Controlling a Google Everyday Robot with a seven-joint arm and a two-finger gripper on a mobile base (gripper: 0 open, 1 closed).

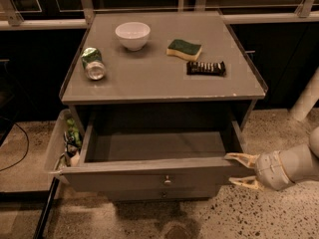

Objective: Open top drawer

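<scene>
The top drawer (124,179) of the grey cabinet stands pulled out toward me, its inside bare and its small round knob (167,179) at the centre of the front panel. My gripper (241,170) is at the right end of the drawer front, coming in from the right. Its two pale fingers (238,157) are nearly closed, one above and one below the panel's right corner. It holds nothing.
On the cabinet top (149,83) are a white bowl (132,35), a green can on its side (93,63), a green-yellow sponge (184,49) and a dark snack bar (206,68). A side bin (54,143) with packets hangs at the left. A lower drawer front (162,195) shows beneath.
</scene>
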